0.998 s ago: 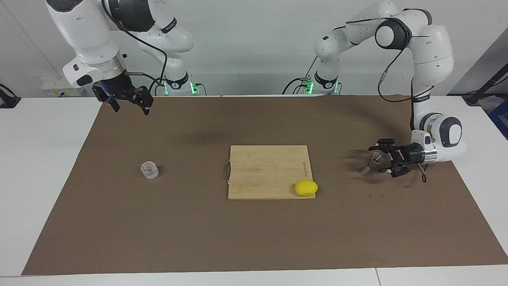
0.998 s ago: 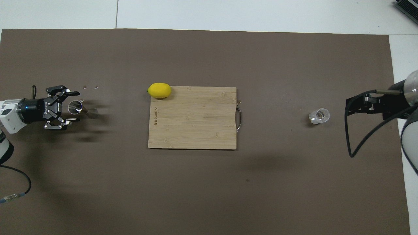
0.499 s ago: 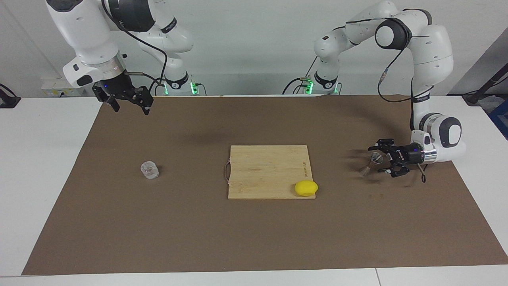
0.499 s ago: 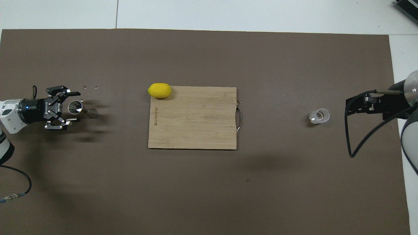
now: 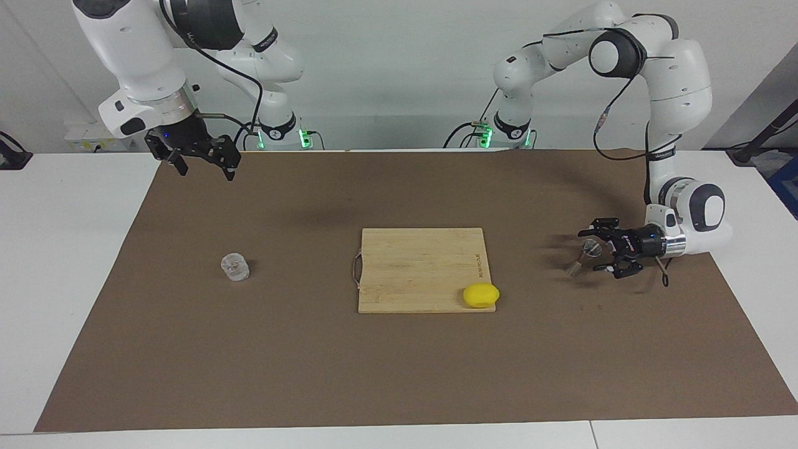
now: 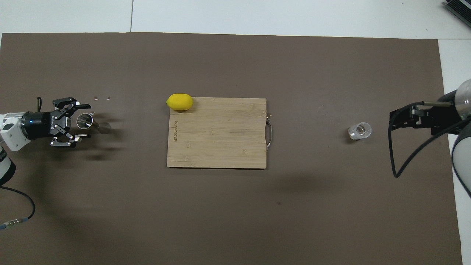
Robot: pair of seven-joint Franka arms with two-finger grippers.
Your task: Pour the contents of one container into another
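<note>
The small silver hourglass-shaped metal jigger (image 5: 583, 256) stands upright on the brown mat (image 5: 399, 374), toward the left arm's end from the rectangular wooden cutting board (image 5: 421, 268). Its long axis points straight up from the table and one open mouth faces up by the left gripper (image 5: 602, 249), whose fingers stand apart around that mouth. The short clear frosty glass cup (image 5: 235, 267) stands upright toward the right arm's end from the board. The right gripper (image 5: 202, 164) waits in the air with fingers apart. A yellow lemon (image 5: 480, 295) sits on the board's corner.
</note>
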